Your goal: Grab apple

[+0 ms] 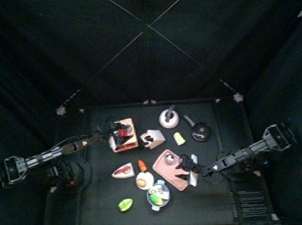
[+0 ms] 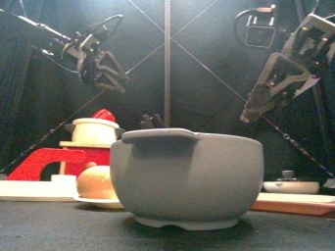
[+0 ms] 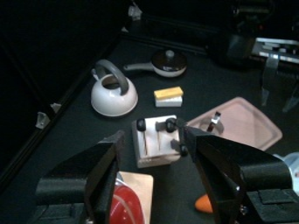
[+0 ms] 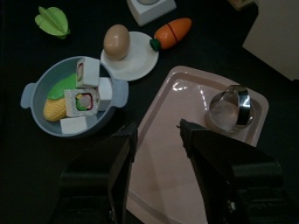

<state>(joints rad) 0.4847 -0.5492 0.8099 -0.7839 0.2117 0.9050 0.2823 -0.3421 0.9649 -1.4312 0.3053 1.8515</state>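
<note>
The apple (image 3: 125,203) is a dark-red fruit in a small pot on a tan-topped toy stove, seen only in part at the edge of the left wrist view. In the top view the apple (image 1: 122,132) sits at the table's left. My left gripper (image 3: 158,188) is open and empty, its jaws wide apart just short of the stove; it hangs at the table's left edge in the top view (image 1: 87,142). My right gripper (image 4: 163,166) is open and empty above a pink tray (image 4: 187,114), at the table's right (image 1: 206,166).
A white kettle (image 3: 114,94), a black pot (image 3: 170,59), a yellow wedge (image 3: 172,96) and a small white knife block (image 3: 158,140) stand beyond the stove. A grey bowl (image 2: 183,176), a plate with an egg (image 4: 118,39), a carrot (image 4: 173,31) and a green fruit (image 4: 52,20) lie at the front.
</note>
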